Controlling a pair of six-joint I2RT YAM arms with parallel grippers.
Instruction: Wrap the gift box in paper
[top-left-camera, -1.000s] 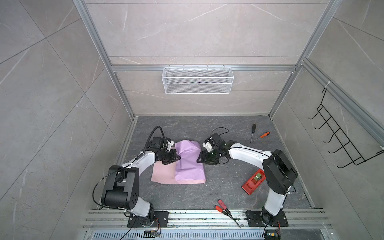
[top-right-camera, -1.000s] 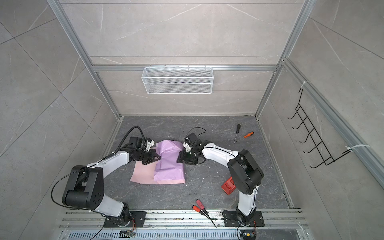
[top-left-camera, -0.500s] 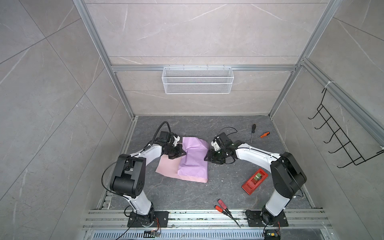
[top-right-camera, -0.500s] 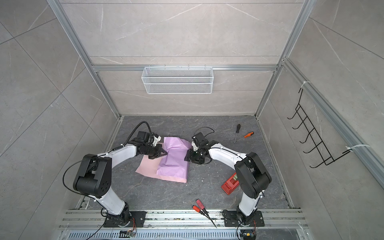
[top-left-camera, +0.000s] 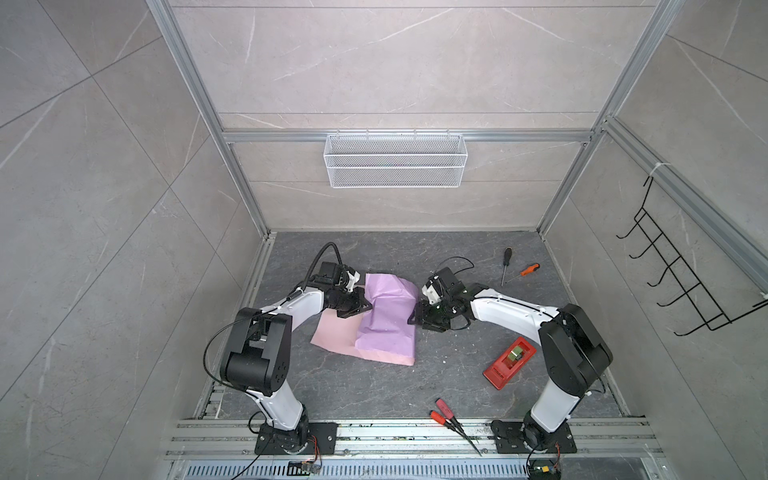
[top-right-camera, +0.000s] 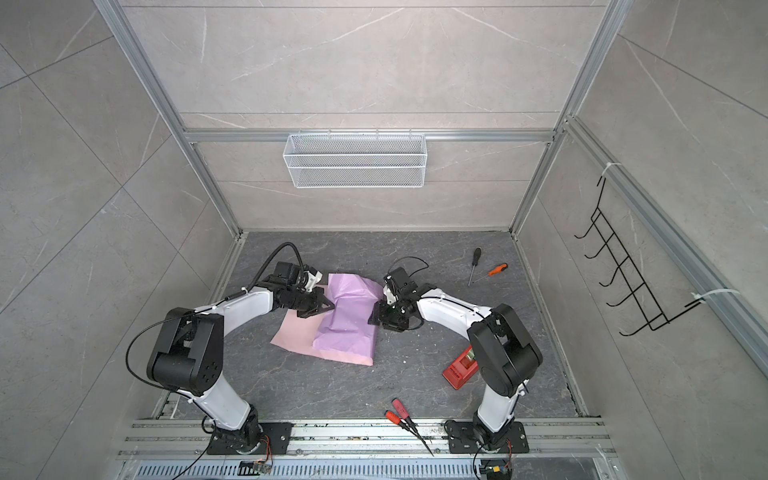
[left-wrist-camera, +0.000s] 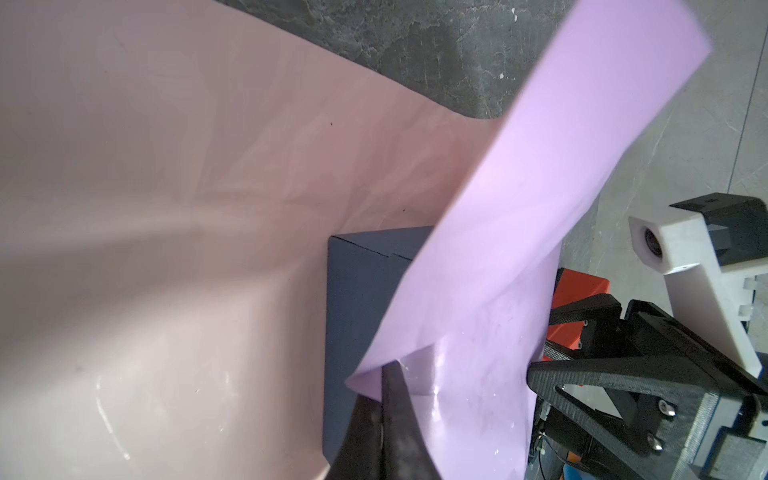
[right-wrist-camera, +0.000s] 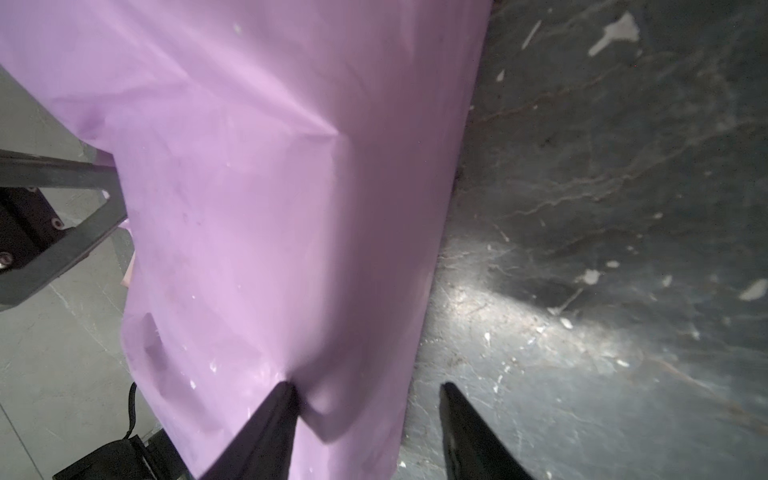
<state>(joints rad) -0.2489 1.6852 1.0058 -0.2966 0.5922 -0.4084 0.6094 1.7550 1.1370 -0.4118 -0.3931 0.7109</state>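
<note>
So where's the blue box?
It's under the paper, between the left gripper and right gripper; the left wrist view shows the gift box peeking out.

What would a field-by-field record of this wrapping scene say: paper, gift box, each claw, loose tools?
paper: lilac side up, draped over the gift box; pink side flat on the table
gift box: dark blue, mostly covered; one face shows in the left wrist view
left claw: shut on a lilac edge of the paper
right claw: open, one fingertip against the paper
loose tools: red tape dispenser, two screwdrivers, red-handled tool
</note>
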